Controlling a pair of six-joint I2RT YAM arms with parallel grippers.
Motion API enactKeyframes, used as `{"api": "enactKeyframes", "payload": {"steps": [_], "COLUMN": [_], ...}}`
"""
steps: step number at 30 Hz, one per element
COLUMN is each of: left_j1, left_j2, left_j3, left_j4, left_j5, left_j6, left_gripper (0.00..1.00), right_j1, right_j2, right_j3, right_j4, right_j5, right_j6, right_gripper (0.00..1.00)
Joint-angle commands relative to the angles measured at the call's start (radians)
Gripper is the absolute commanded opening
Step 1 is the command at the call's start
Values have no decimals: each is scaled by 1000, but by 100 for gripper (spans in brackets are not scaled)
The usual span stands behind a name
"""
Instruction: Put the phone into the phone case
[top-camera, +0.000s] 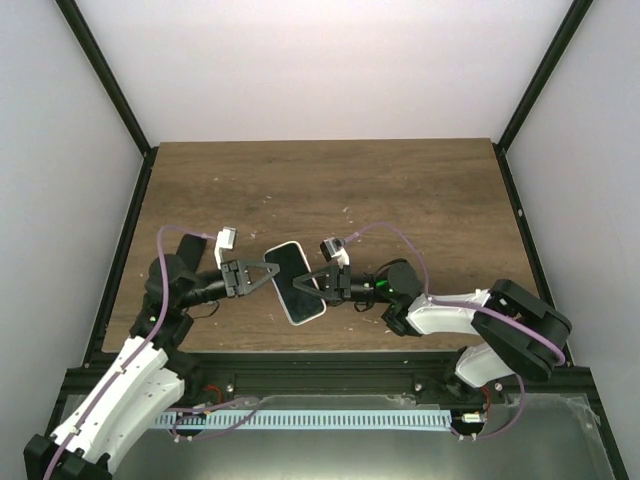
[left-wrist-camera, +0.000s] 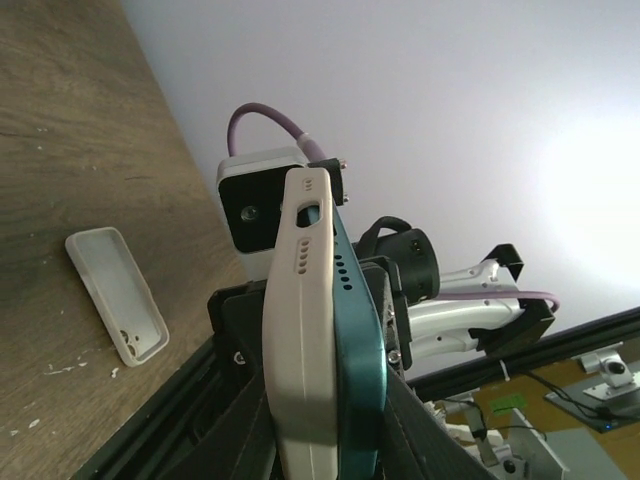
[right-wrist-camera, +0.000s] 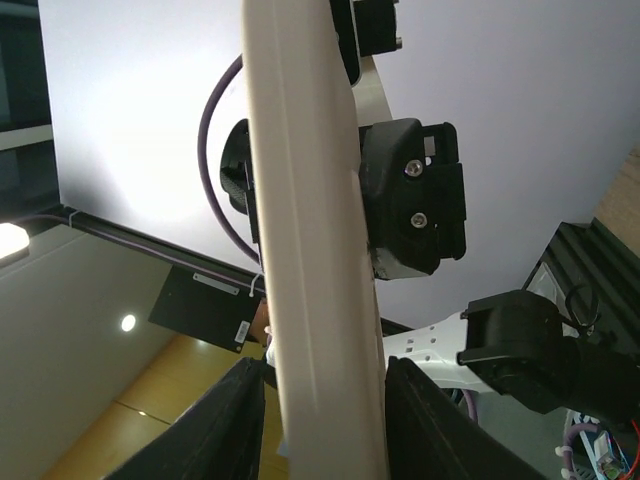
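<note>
Left claw (top-camera: 268, 274) is clamped on the cream phone case (top-camera: 306, 317), with the black phone (top-camera: 292, 272) not fully seated inside, above the wooden table (top-camera: 400, 200). Right claw (top-camera: 308, 283) straddles the opposite edge, but I can't tell whether it's gripping. A spare case (left-wrist-camera: 118, 295) lies on the table.

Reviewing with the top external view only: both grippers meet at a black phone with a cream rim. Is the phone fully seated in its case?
Observer: Seemingly not: in the left wrist view the phone's teal edge stands proud of the cream case.
Operator: Any other case around?
Observer: Yes, a second, empty case lies hollow side up on the table, shown by the left wrist only.
Operator: And the right gripper?
Observer: Its wrist view shows its fingers flanking the cream case's edge; whether they clamp is unclear.
</note>
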Motion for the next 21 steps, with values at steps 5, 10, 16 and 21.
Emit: {"api": "enactKeyframes", "payload": {"steps": [5,10,16,21], "left_j1": [3,5,5,4], "left_j2": [23,22,57,78], "left_j3": [103,146,250,300], "left_j4": [-242,-327,-507,-615], "left_j5": [-6,-17,-39,-45], "left_j6": [135,155,217,259], "left_gripper": [15,14,14,14], "right_j1": [12,11,12,10], "right_j2": [-47,-59,-69,-77], "right_j3": [28,21,17,-10], "right_j4": [-52,-45,-83,-69], "right_j5": [30,27,24,33], "right_j6": [-66,-68,-81,-82], "right_gripper": [32,23,32,31]}}
